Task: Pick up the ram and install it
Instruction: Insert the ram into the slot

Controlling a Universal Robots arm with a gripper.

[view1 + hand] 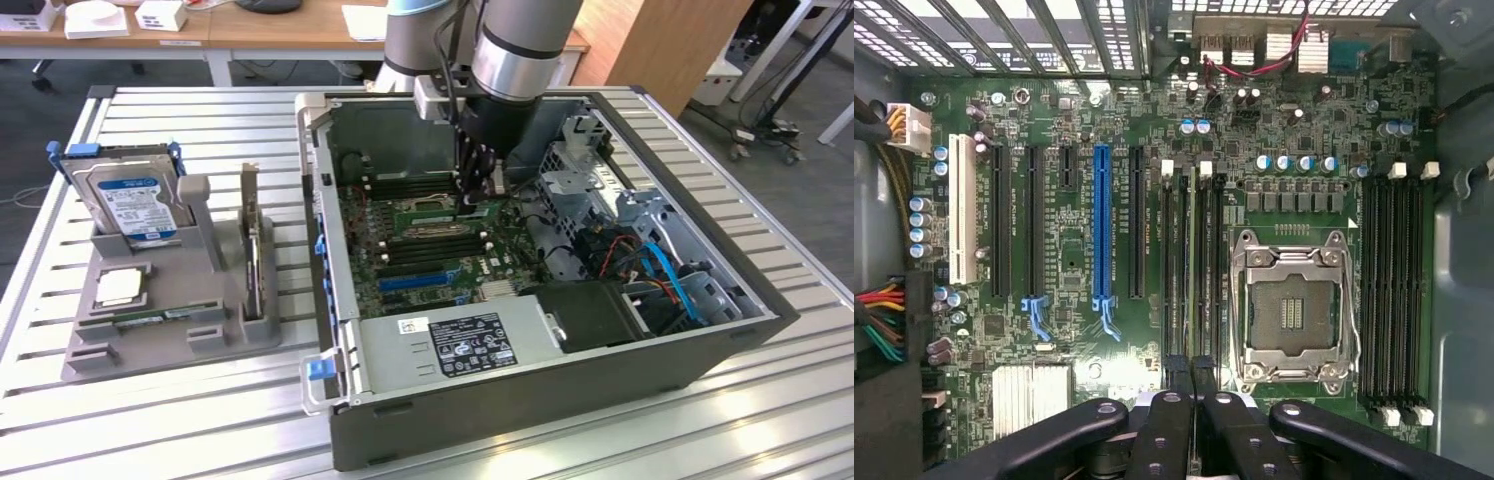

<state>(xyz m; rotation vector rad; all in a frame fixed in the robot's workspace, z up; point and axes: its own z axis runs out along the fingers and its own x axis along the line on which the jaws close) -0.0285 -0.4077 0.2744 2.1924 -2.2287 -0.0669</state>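
My claw (474, 205) is down inside the open computer case (534, 420), low over the green board (1074, 260) at the bottom of it. My claw (1191, 372) is closed, and it grips the ram (1192, 280) between its two black fingers (1172, 372). In the wrist view I see the ram from its thin edge, like a pale line that runs out from my fingertips. It lies along the long black slots (1176, 270) just under my claw. I cannot tell if the ram is pushed into a slot or only sits above one.

In the exterior view a bit of the green ram (494, 208) pokes out beside my claw. The square metal chip socket (1291, 310) is near my claw, just past the slots. A blue slot (1101, 225) is on the other side of my claw, a little farther off.

Far from my claw, toward the exterior view's left, a grey holder (174, 340) stands on the counter (160, 420). It holds a silver hard drive (134, 205) with a blue label and a dark card (250, 240) standing up.
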